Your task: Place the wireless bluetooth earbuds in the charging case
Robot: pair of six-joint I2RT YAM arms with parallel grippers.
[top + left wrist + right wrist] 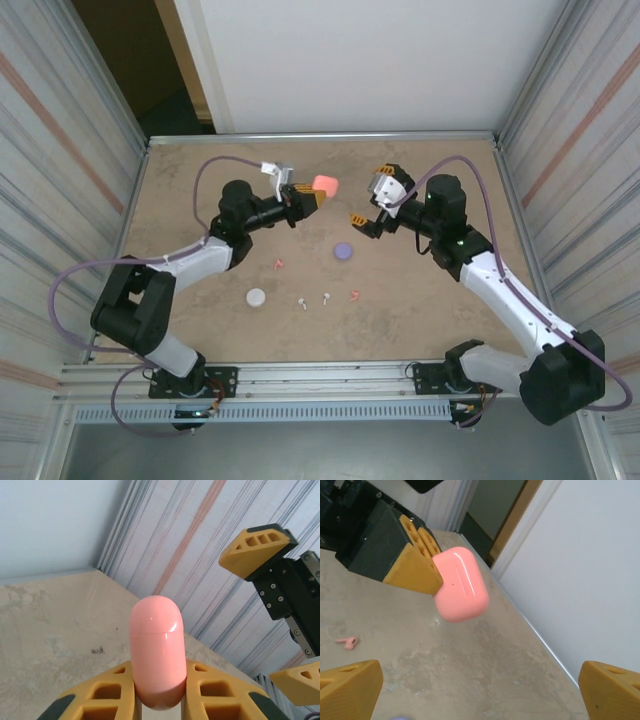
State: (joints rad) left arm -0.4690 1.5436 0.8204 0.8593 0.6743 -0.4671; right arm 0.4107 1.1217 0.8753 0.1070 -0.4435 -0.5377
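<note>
My left gripper [312, 196] is shut on the closed coral-pink charging case [325, 185], holding it above the far middle of the table. In the left wrist view the case [156, 645] stands upright between the yellow fingers [100, 700]. My right gripper [371, 196] hangs wide open just right of the case, apart from it, and the case [460, 586] shows ahead of its spread fingertips [347, 687]. Two coral-pink earbuds [281, 264] [355, 295] and two white earbuds [301, 303] [326, 298] lie loose on the table nearer the arms. One pink earbud [347, 641] lies on the table in the right wrist view.
A purple case [343, 251] lies on the table below the right gripper, and a white case [256, 297] sits to the left of the white earbuds. Striped walls [60, 150] enclose the table on both sides, with a white panel [380, 60] behind.
</note>
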